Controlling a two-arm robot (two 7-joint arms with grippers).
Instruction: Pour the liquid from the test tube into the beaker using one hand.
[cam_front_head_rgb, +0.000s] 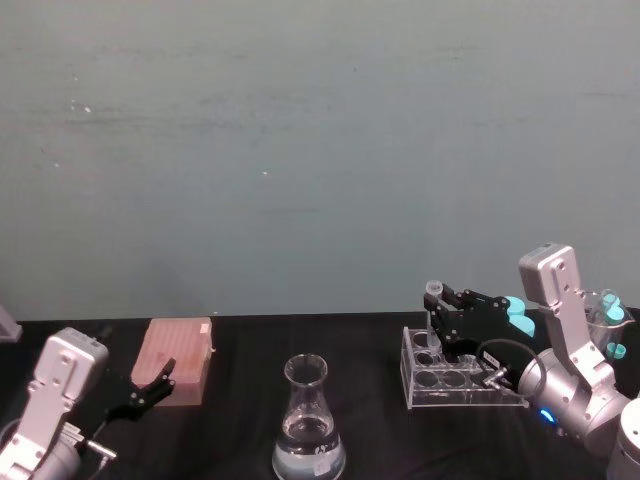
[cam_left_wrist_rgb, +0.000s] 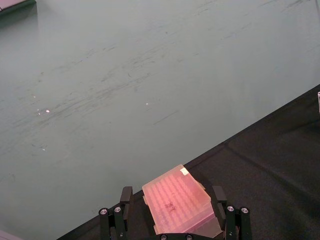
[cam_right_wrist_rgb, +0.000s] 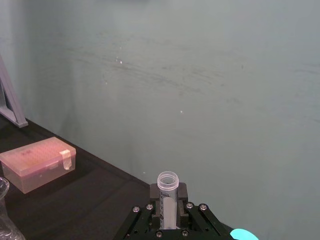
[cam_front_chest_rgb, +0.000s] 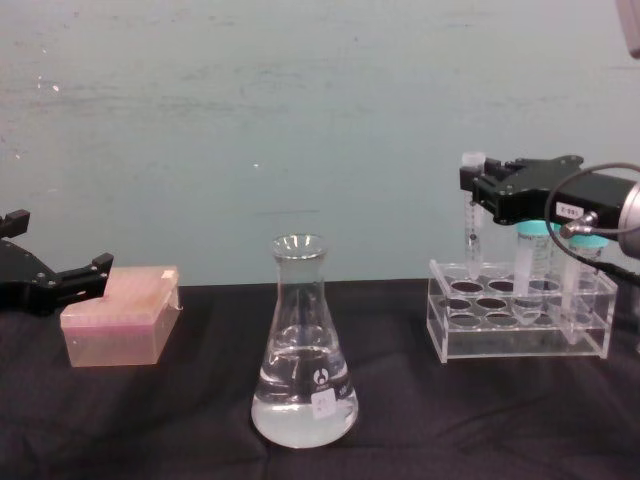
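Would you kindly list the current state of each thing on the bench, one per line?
Test tube: uncapped, upright, lifted above the rack, gripped near its rim.
Right hand: shut on the test tube.
Beaker: upright on the table, open, clear liquid in its base.
Rack: standing on the table, teal-capped tubes in it.
Pink tip box: lid closed, resting on the table.
Left hand: open, beside the pink box.

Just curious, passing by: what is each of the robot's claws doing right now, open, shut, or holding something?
Left gripper: open, empty, beside the pink box.
Right gripper: shut on the test tube, above the clear rack.
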